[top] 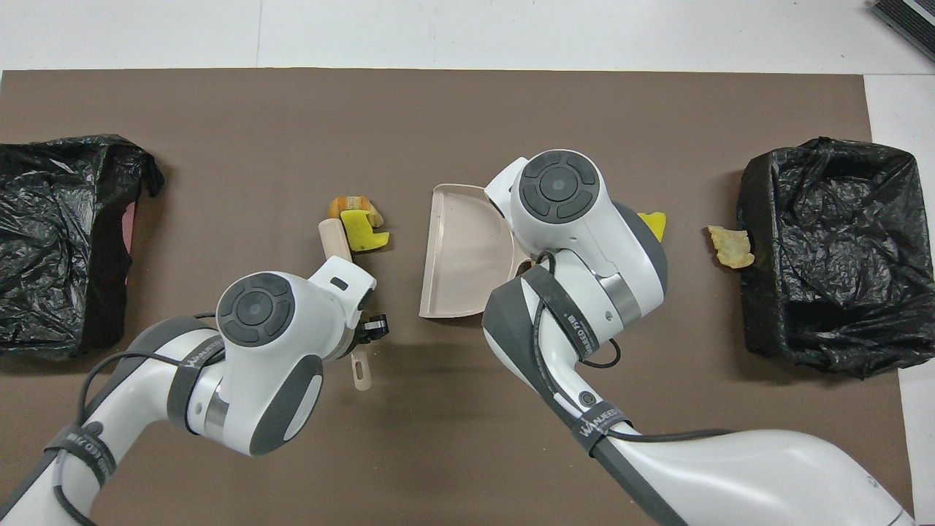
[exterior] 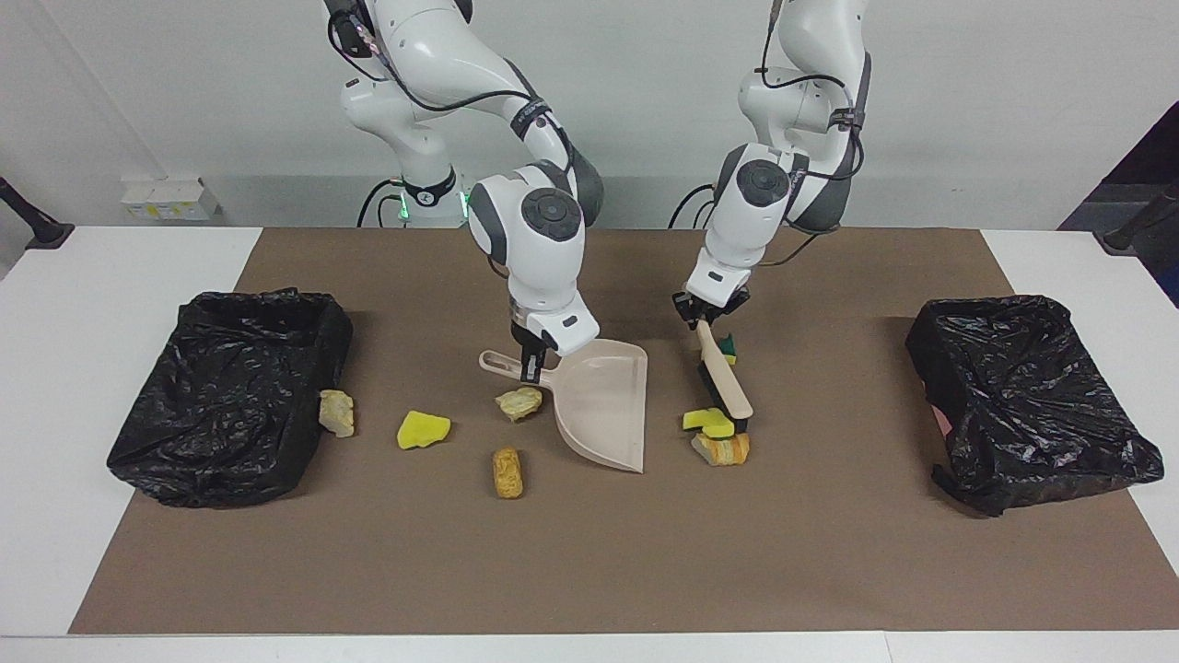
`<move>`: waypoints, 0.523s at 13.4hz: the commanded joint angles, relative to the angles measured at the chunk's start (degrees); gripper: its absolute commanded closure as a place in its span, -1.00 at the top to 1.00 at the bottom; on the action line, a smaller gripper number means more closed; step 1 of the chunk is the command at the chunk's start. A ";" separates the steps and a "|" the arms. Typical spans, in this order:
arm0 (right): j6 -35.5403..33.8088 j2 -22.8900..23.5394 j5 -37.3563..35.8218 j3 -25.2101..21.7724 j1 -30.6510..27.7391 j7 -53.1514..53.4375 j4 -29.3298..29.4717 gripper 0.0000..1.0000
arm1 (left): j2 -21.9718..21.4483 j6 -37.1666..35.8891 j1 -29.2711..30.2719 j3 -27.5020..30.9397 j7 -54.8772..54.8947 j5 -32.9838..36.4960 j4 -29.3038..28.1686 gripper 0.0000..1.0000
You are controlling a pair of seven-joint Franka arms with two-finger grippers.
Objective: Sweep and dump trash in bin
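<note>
My right gripper (exterior: 530, 364) is shut on the handle of the beige dustpan (exterior: 599, 405) (top: 460, 256), whose lip rests on the mat. My left gripper (exterior: 695, 318) (top: 361, 332) is shut on the brush (exterior: 723, 382) (top: 334, 237). The brush's bristles press against a yellow foam chunk (exterior: 707, 422) (top: 361, 232) and a bread-like lump (exterior: 723, 448) (top: 354, 206). A green-topped sponge (exterior: 728, 347) peeks out beside the brush handle. More trash lies toward the right arm's end: a tan lump (exterior: 519, 402), an orange lump (exterior: 507, 471), a yellow chunk (exterior: 424, 429) (top: 652, 223) and a pale lump (exterior: 336, 412) (top: 730, 246).
Two bins lined with black bags stand on the brown mat, one at the right arm's end (exterior: 230, 396) (top: 825, 256) and one at the left arm's end (exterior: 1022, 396) (top: 58, 241). The pale lump lies against the first bin's wall.
</note>
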 commanded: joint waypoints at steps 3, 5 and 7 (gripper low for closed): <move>1.18 0.23 -0.68 0.45 0.11 -0.08 -0.75 -1.00 | 3.31 -1.62 -4.11 0.63 10.05 -1.28 5.65 -1.00; 1.10 0.14 -0.68 0.45 0.11 -0.08 -0.75 -1.00 | 3.23 -3.81 -4.82 0.63 13.85 -1.37 6.61 -1.00; 1.01 0.14 -0.68 0.45 0.11 -0.08 -0.75 -1.00 | 1.74 -8.11 -4.30 0.54 16.85 -1.63 8.63 -1.00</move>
